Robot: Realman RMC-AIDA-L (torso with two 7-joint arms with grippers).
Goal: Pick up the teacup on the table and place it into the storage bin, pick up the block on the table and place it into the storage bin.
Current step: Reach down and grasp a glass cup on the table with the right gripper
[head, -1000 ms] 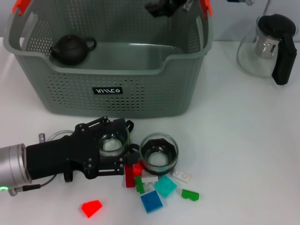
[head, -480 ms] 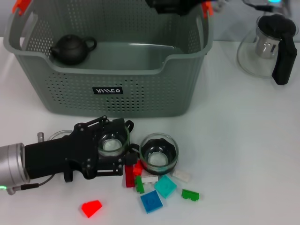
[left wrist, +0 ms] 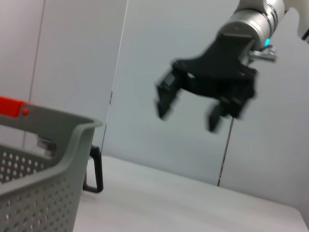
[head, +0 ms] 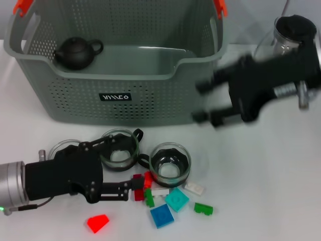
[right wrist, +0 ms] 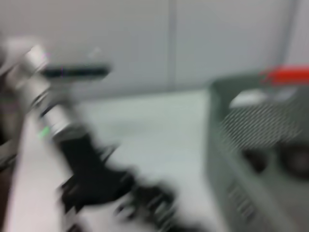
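Two glass teacups stand in front of the storage bin (head: pixel 115 95), one (head: pixel 119 149) on the left and one (head: pixel 170 161) on the right. My left gripper (head: pixel 131 163) hovers above the table at the front left. It is open, its fingers reaching along either side of the left teacup. Loose blocks (head: pixel 163 198) in red, green, white and blue lie just before the cups, and a red one (head: pixel 98 222) sits apart. My right gripper (head: pixel 204 100) hangs open and empty in front of the bin's right corner, also seen as right gripper (left wrist: pixel 189 113) in mid-air.
A black teapot (head: pixel 75 51) sits inside the bin at its left. A glass pitcher (head: pixel 291 50) with a black handle stands at the back right. Another glass rim (head: pixel 62 146) shows behind my left gripper. The bin's corner (left wrist: pixel 43 159) fills the left wrist view's lower left.
My right arm has swung from above the bin's back rim to the front of its right corner. My left gripper has drawn back a little; the left teacup has stayed put.
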